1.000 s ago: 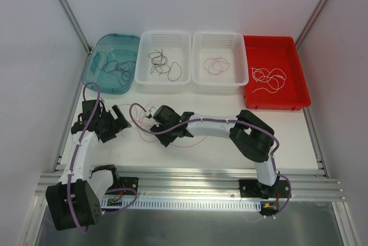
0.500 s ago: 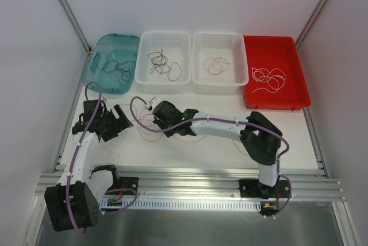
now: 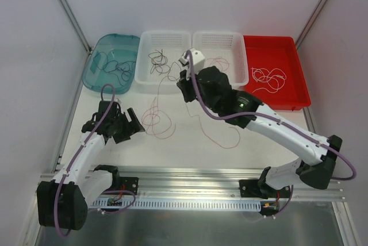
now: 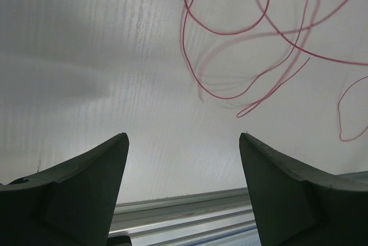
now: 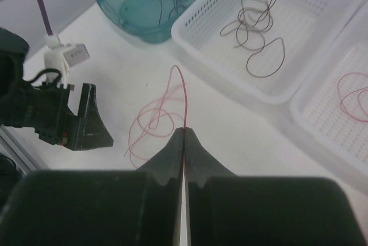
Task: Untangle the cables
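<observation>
- The right claw [image 5: 184, 135] [image 3: 183, 89] is raised above the table, its two dark fingers pressed together and pinching a thin red-pink flexible wire [image 5: 184, 111] [image 3: 153, 114] at the very tips.
- From the pinch, the held stretch of wire runs straight out in line with the fingers. It points toward the white perforated plastic basket [image 5: 218, 62] that holds a brown wire [image 5: 253, 27], then bends over.
- The rest of the wire lies in loose loops on the white table [image 3: 190, 154], down and left of the right claw. One long curve trails under the right arm.
- The left claw [image 4: 183, 165] [image 3: 130, 126] is spread wide with nothing between its fingers, low over the table.
- The loops lie just beyond the left claw's fingertips, in the upper right of its wrist view.
</observation>
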